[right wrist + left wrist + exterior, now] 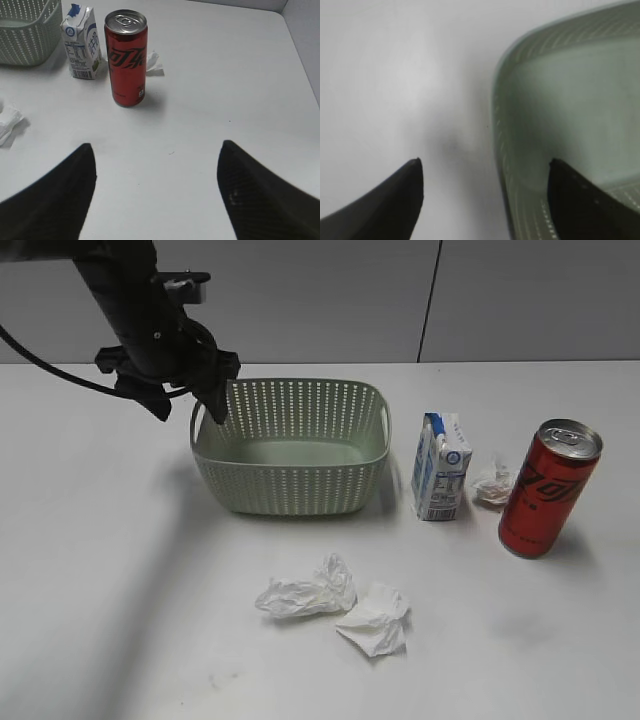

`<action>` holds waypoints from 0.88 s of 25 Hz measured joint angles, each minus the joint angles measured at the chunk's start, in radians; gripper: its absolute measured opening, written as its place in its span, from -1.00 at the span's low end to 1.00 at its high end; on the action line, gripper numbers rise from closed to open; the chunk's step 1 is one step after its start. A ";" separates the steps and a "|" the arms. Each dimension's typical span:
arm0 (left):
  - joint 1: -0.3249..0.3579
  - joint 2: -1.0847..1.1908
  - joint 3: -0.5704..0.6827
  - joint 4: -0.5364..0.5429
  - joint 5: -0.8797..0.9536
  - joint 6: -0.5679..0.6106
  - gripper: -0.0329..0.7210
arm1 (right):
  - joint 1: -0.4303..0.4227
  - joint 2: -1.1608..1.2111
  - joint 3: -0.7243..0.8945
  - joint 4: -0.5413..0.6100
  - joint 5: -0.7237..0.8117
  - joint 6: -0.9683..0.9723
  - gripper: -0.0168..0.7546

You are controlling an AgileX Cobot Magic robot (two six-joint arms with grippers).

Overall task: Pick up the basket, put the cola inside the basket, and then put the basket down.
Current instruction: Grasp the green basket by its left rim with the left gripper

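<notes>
The pale sage-green basket (292, 448) stands empty on the white table, left of centre. My left gripper (190, 408) is open and straddles the basket's left wall: in the left wrist view (485, 162) one finger is outside and the other over the basket (570, 100) interior. The red cola can (548, 488) stands upright at the right. In the right wrist view the cola (126, 57) is ahead of my open, empty right gripper (156, 147), well apart from it. The right gripper does not show in the exterior view.
A white-and-blue milk carton (441, 467) stands between basket and cola. A small crumpled paper (493, 484) lies behind the cola. Two crumpled white papers (300, 592) (377, 620) lie in front of the basket.
</notes>
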 joint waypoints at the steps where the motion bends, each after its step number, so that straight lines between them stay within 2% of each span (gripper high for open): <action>1: 0.000 0.012 -0.003 0.000 -0.011 0.000 0.64 | 0.000 0.000 0.000 0.000 0.000 0.000 0.56; 9: 0.000 0.094 -0.008 -0.001 -0.029 0.000 0.58 | 0.000 0.000 0.000 -0.001 0.000 0.000 0.56; 13: 0.000 0.103 -0.008 -0.001 -0.028 -0.001 0.35 | 0.000 0.000 0.000 -0.001 0.000 0.000 0.56; 15: 0.000 0.105 -0.008 -0.004 -0.028 -0.001 0.15 | 0.000 0.000 0.000 -0.001 0.000 0.003 0.56; 20: 0.000 0.104 -0.014 -0.012 -0.001 -0.007 -0.76 | 0.000 0.000 0.000 -0.001 0.000 0.011 0.56; 22: 0.000 0.104 -0.030 -0.010 0.027 -0.028 -0.89 | 0.000 0.000 0.000 -0.001 0.000 0.011 0.56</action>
